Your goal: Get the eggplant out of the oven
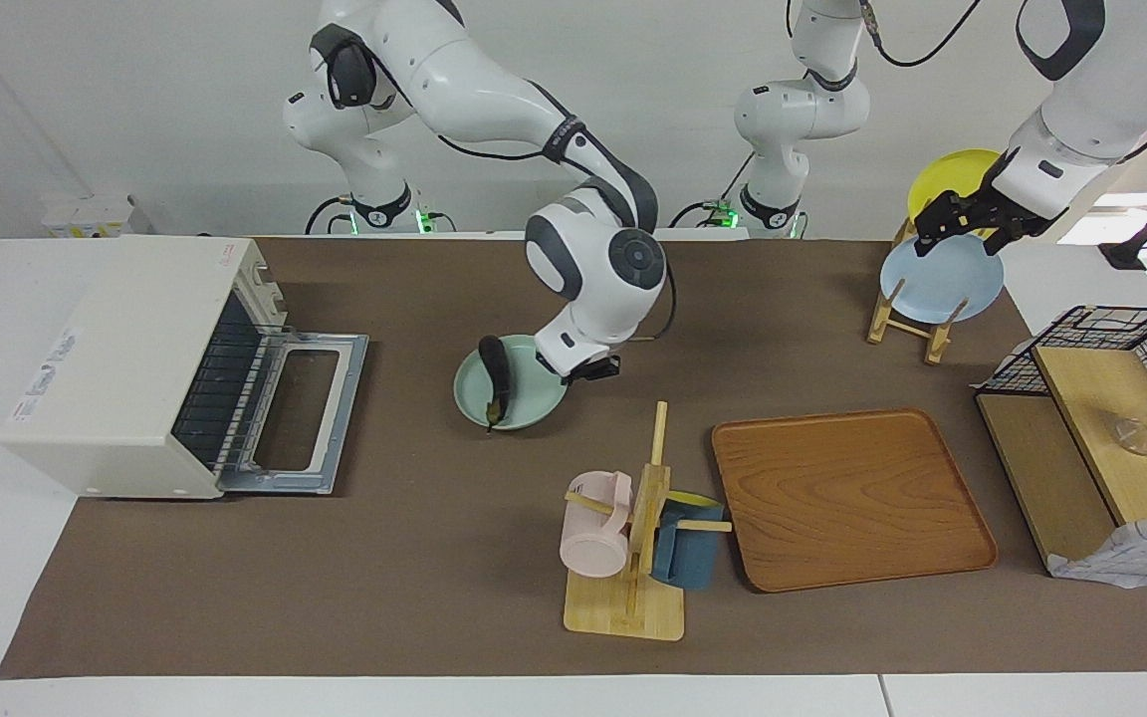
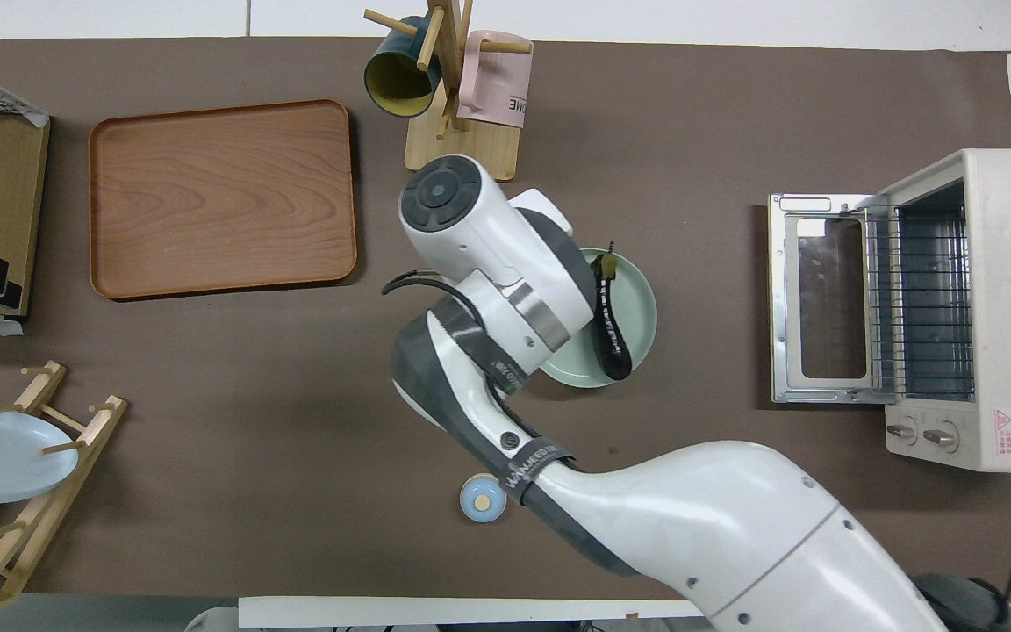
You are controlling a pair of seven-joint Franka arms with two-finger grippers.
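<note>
Lying on a pale green plate [image 1: 534, 403], the eggplant [image 1: 495, 383] rests along the plate's side toward the right arm's end of the surface [image 1: 414, 588], its small stem tip pointing away from the robots and its dark round end reaching the rim nearer to them. The oven [image 1: 125, 368] stands well apart from the plate, at the right arm's end, with its door [image 1: 307, 413] folded down flat and the wire rack [image 2: 918, 298] visible inside. The right gripper [image 1: 595, 372] is low over the other side of the same plate, close beside the eggplant but apart from it; it holds nothing, and I cannot tell how wide its opening is. The left gripper [image 1: 962, 227] hangs over a light blue plate [image 1: 940, 281] standing in a wooden rack [image 1: 907, 319], and its jaws are fully open. A wooden tray [image 1: 847, 498] and a mug stand [image 1: 638, 558] with a pink mug [image 1: 593, 523] and a blue mug [image 1: 688, 548] lie farther from the robots than the green plate
</note>
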